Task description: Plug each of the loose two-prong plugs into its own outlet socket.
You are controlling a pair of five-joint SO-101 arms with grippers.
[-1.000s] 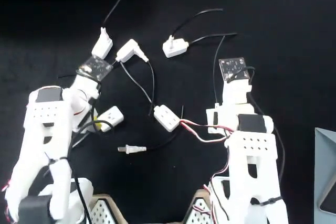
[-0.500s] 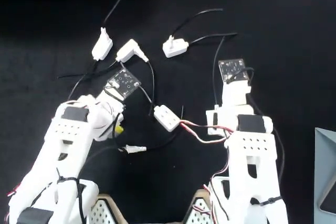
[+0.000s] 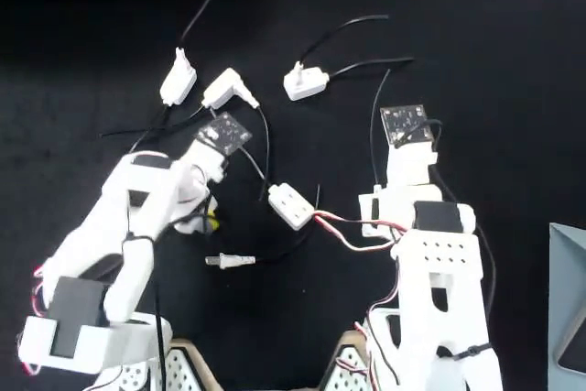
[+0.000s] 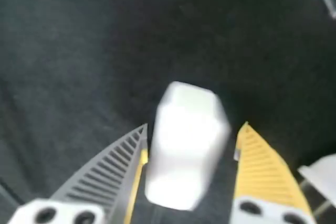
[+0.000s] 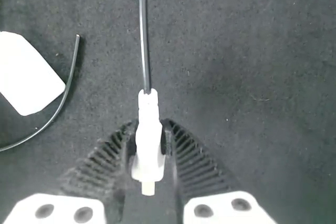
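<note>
White shells on both: the left arm (image 3: 137, 217) and right arm (image 3: 439, 263) carried black servo blocks and grids of small holes. Red and white wires (image 3: 362, 222) looped off the right arm. The left gripper (image 4: 194, 125) was ribbed, yellow one side, grey the other. The right gripper (image 5: 148, 125) was ribbed and dark.

No text, label, number or sign can be read in any view. The outlet socket (image 4: 186, 145) between the open fingers of the left hand (image 4: 193, 129) and the two-prong plug (image 5: 148, 148) clamped in the right hand (image 5: 148, 132) show plain white faces. The small circuit boards (image 3: 222, 132) on the arms' wrists carry marks too small to make out.
</note>
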